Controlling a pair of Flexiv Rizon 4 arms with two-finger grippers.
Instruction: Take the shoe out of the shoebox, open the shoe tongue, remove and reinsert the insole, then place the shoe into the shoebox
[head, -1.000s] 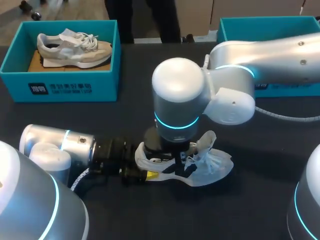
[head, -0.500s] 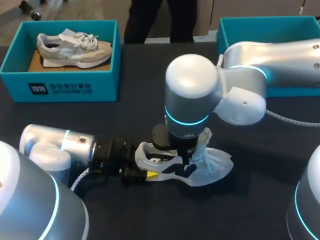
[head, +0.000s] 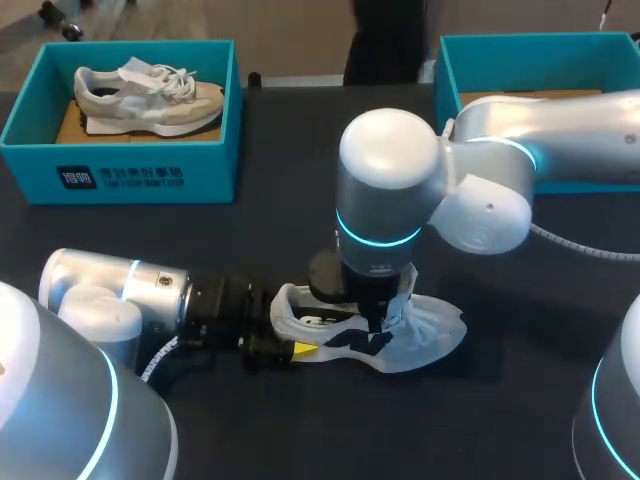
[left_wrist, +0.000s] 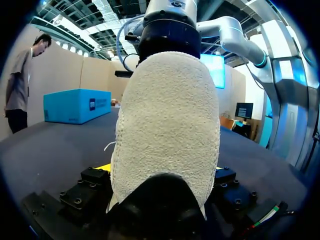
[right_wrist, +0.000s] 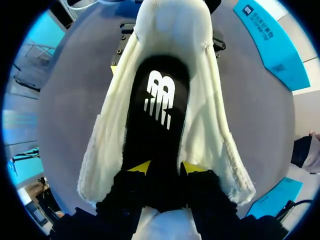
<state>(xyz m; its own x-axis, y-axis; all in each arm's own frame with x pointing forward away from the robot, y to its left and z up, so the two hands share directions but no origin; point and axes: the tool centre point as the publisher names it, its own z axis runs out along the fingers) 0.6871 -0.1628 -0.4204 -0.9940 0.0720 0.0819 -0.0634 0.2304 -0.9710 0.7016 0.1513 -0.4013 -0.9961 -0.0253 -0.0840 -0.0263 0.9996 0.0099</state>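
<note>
Dark matte table (head: 300, 220) bears fleecy white shoe (head: 432, 335), smooth black insole (right_wrist: 157, 115).

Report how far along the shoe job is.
Done: the shoe sits out on the table, opening spread wide. In hand: left claw grips its heel, right claw pinches the black insole inside; whether going out or in, I cannot tell. Left: returning it to a shoebox.

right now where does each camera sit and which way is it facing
Head view: above and behind, looking down on the table; left arm and right arm both show, meeting at the shoe.
Left wrist view: on the left wrist, facing the shoe's heel; left hand clamps it.
Right wrist view: on the right wrist, looking into the shoe; right hand pinches the insole.
Shared: all three show the shoe.
</note>
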